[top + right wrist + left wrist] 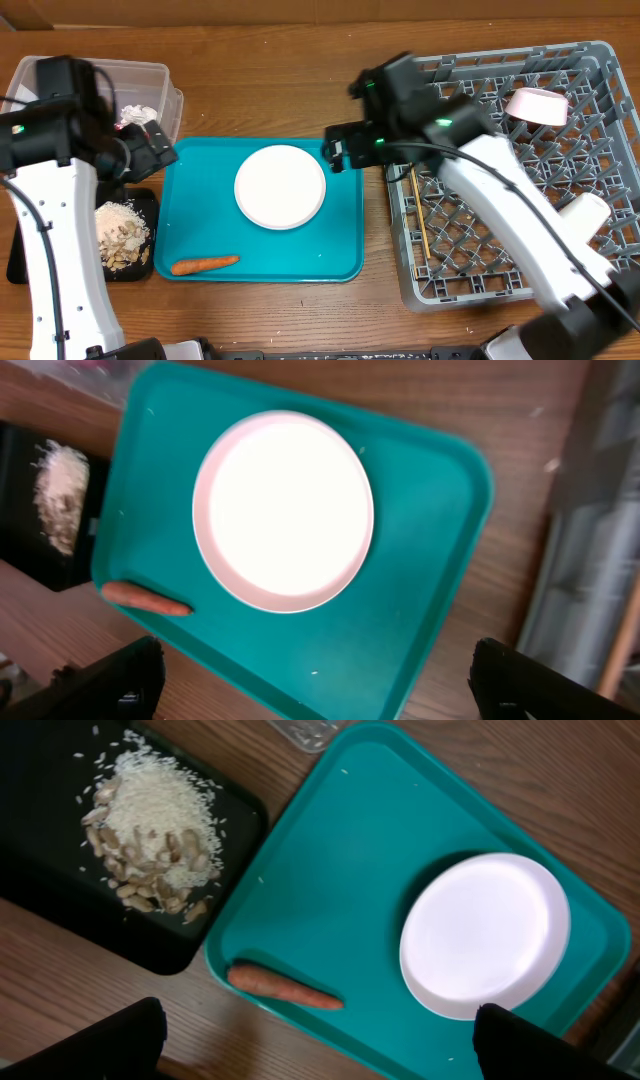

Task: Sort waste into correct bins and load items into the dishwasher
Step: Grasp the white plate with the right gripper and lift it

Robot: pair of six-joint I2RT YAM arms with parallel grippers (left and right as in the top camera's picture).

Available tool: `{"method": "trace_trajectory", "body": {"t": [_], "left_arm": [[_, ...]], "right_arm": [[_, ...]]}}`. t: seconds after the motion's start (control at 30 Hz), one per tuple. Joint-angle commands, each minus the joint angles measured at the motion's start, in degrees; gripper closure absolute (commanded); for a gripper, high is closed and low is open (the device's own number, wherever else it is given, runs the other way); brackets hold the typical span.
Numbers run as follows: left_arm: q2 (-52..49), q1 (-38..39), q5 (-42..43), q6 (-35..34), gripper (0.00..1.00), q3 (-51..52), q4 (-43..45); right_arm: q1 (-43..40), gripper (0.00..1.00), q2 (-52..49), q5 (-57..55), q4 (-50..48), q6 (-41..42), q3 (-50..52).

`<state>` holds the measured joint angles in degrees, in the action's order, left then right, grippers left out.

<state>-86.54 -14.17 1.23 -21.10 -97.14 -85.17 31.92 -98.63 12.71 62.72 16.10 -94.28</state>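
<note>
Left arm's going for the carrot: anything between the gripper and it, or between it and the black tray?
Nothing visible blocks either. The left gripper is open and empty; the white plate sits well aside of the carrot. Toward the black tray, only the teal tray's low rim lies between.

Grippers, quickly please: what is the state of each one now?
Left gripper: open, jaws wide apart, holding nothing.
Right gripper: open, jaws wide apart, holding nothing.
</note>
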Motion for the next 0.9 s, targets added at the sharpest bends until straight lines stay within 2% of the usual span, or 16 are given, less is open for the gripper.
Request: {"method": "trace_trajectory", "body": {"t": [0.0,0.3,0.53,0.57,0.6,0.67,0.7,0.73,0.8,0.87], "left_arm": [[-0.02,-1.92,-0.15,-0.7,0.0,-0.61,-0.11],[-0.02,-2.32,-0.15,-0.68,0.0,-0.57,-0.11],[-0.02,-2.32,-0.15,-0.68,0.0,-0.57,-0.15],[-0.02,-2.32,-0.15,-0.66,0.0,-0.57,-0.15],[-0.02,-2.32,-0.15,-0.52,0.0,-0.57,-0.15],[-0.02,-2.32,-0.15,-0.31,0.01,-0.57,-0.17],[-0.02,-2.32,-0.15,-0.28,0.0,-0.57,-0.2],[-0.02,-2.32,-0.15,-0.28,0.0,-0.57,-0.24],[-0.02,-2.32,-0.15,-0.28,0.0,-0.57,-0.31],[-0.02,-2.32,-0.15,-0.28,0.0,-0.57,-0.33]], "right_arm": [[2.05,0.0,-6.01,0.02,-0.74,2.21,0.09],[5.97,0.01,-20.2,0.02,-5.66,8.24,0.09],[6.97,0.12,-27.61,-2.47,-7.39,11.32,0.09],[6.97,0.15,-28.52,-3.08,-7.32,12.28,0.09],[6.97,0.23,-29.11,-3.21,-7.23,12.5,0.09],[6.97,0.51,-29.66,-3.23,-7.06,12.48,0.09],[6.95,0.75,-29.66,-3.26,-7.04,12.48,0.09],[6.91,0.83,-29.59,-3.3,-7.08,12.46,0.0],[6.67,0.96,-29.24,-4.39,-6.62,12.46,-0.7],[6.05,0.96,-28.41,-6.49,-4.9,12.46,-2.27]]}}
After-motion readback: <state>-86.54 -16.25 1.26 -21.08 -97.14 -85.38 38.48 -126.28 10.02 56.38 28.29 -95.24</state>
